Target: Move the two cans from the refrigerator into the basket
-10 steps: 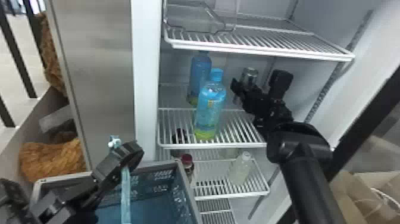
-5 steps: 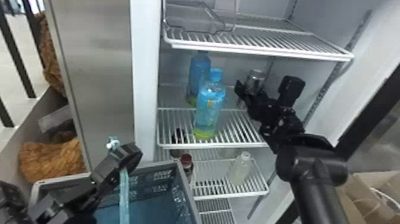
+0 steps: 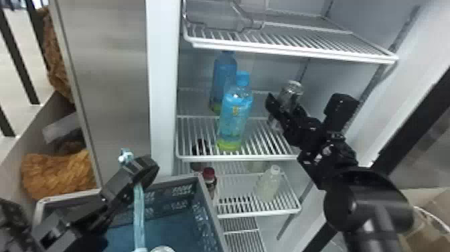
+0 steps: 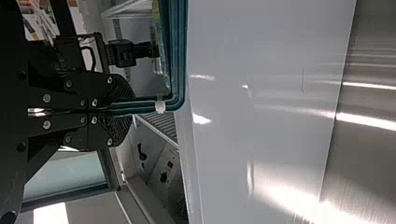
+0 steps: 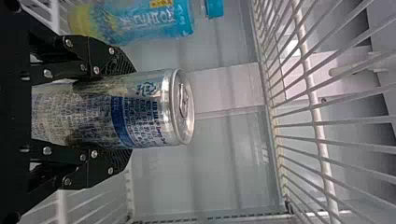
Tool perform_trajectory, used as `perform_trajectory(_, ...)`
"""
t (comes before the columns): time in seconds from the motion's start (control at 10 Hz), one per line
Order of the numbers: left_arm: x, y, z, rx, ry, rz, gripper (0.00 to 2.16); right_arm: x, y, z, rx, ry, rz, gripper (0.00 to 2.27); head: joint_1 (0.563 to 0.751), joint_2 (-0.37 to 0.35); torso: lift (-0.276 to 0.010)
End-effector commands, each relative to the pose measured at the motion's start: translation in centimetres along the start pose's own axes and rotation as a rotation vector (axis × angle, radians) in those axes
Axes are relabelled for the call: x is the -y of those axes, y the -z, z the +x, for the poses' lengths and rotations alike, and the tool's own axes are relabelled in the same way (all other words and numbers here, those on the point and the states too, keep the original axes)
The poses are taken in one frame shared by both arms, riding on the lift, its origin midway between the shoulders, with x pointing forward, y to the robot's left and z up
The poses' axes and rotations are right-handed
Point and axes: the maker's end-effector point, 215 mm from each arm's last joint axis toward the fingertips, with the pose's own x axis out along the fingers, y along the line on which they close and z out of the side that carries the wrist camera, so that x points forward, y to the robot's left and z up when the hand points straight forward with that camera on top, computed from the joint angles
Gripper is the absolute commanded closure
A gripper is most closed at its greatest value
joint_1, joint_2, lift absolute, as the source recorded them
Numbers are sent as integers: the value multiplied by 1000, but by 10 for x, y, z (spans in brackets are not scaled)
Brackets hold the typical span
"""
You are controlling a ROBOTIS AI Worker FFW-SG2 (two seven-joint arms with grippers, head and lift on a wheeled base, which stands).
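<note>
The right hand (image 3: 286, 109) clamps a silver can (image 5: 149, 107) (blue-banded, with a ring tab).

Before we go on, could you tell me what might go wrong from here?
Drawing out the can held in the right claw might knock the blue bottle beside it. Lifted too high, it could hit the shelf above. The left claw grips the teal handle, so a tug might shift the basket.

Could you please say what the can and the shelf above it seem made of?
The silver-and-blue cylindrical metal can looks glossy, probably aluminium: bright rim, pull tab. The white wire shelf looks like satin-coated metal, from its thin rods; paint or plastic coating is unclear.
</note>
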Motion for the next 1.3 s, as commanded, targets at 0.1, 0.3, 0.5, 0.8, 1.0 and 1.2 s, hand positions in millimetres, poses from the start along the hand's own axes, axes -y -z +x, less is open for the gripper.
perform_trajectory(0.1, 1, 1, 0, 1, 4, -5, 1200, -15, -7, -33, 10, -32, 17, 1279, 618, -250, -35)
perform_trajectory(0.3, 0, 1, 0, 2, 3, -7, 1200, -32, -13, -56, 6, -68, 23, 1279, 630, -246, -35)
perform_trajectory(0.5, 0, 2, -1, 2, 3, -9, 1200, -50, -14, -81, -18, -104, 31, 1279, 637, -241, -35)
perform_trajectory(0.8, -1, 2, -2, 5, 2, -10, 1202, -76, -21, -124, -54, -155, 19, 1279, 662, -229, -35)
perform_trajectory(1.0, 0, 2, -1, 4, 4, -12, 1200, -108, -14, -144, -89, -219, 53, 1279, 675, -217, -35)
perform_trajectory(1.2, -1, 3, -2, 4, 2, -14, 1200, -140, -11, -160, -109, -285, 87, 1279, 695, -185, -35)
